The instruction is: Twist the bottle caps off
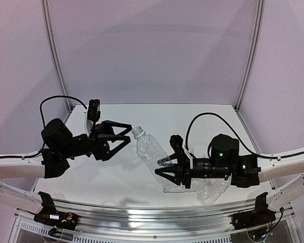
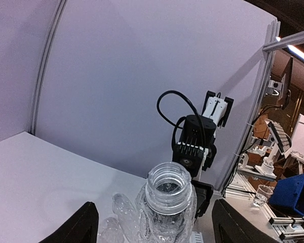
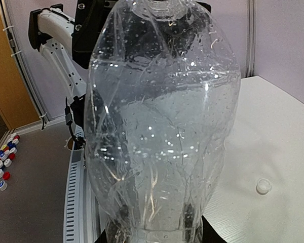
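The right gripper (image 1: 165,168) is clamped on the body of a tilted, open-necked bottle (image 1: 148,148), the left gripper (image 1: 127,134) stands apart near its neck, and one bottle cap (image 3: 263,186) lies on the table (image 3: 283,131).

I'm looking into a robotics lab: my white table (image 1: 116,174) sits in a booth of plain pale panels (image 1: 152,50) on aluminium posts (image 1: 249,55). Past the right panel stands what looks like another rig (image 2: 273,144) and a blue bin (image 2: 294,195); coloured caps (image 3: 1,164) litter the left floor.
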You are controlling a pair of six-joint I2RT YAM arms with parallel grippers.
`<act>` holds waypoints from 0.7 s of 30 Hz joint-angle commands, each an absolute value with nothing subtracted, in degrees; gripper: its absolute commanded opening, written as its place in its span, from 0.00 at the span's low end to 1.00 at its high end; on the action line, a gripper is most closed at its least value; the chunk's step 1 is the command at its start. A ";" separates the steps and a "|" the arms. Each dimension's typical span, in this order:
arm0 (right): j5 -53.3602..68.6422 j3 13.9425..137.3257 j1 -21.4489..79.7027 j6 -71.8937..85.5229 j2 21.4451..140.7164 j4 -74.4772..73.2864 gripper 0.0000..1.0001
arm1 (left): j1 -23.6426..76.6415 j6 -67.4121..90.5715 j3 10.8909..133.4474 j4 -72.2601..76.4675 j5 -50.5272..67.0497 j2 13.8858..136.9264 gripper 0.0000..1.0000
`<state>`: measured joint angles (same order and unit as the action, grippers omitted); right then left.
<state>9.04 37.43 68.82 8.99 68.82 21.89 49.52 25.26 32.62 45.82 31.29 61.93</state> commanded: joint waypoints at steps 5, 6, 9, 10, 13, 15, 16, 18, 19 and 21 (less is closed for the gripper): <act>12.91 39.49 68.62 8.35 70.69 22.27 0.00 | 50.52 25.75 35.62 47.48 35.61 64.87 0.70; 13.06 39.66 68.58 8.35 70.90 22.10 0.00 | 50.50 25.90 35.68 47.79 35.78 65.11 0.68; 13.69 40.14 68.55 8.34 71.50 21.69 0.00 | 50.71 26.06 36.01 47.93 36.03 65.68 0.60; 13.79 40.24 68.59 8.39 71.66 21.63 0.00 | 50.78 25.98 36.03 47.78 35.99 65.73 0.58; 13.96 40.43 68.54 8.36 71.68 21.58 0.00 | 50.80 25.61 36.30 47.20 35.86 65.95 0.51; 13.97 40.41 68.51 8.37 71.62 21.45 0.00 | 50.84 25.41 36.68 46.75 35.84 66.35 0.46; 13.97 40.42 68.59 8.35 71.57 21.41 0.00 | 50.88 25.40 36.85 46.80 35.89 66.60 0.42; 13.78 40.51 68.59 8.38 71.74 21.19 0.00 | 50.97 25.40 37.20 46.72 36.11 67.17 0.30; 13.62 40.62 68.57 8.40 71.86 21.05 0.00 | 50.98 25.38 37.38 46.66 36.12 67.47 0.21; 12.99 40.90 68.63 8.52 72.00 20.63 0.00 | 50.98 25.22 37.44 46.37 35.77 67.67 0.11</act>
<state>12.69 38.89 68.64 9.04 71.31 22.17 50.61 25.43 35.90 47.09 35.64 66.48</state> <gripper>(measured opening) 0.351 0.225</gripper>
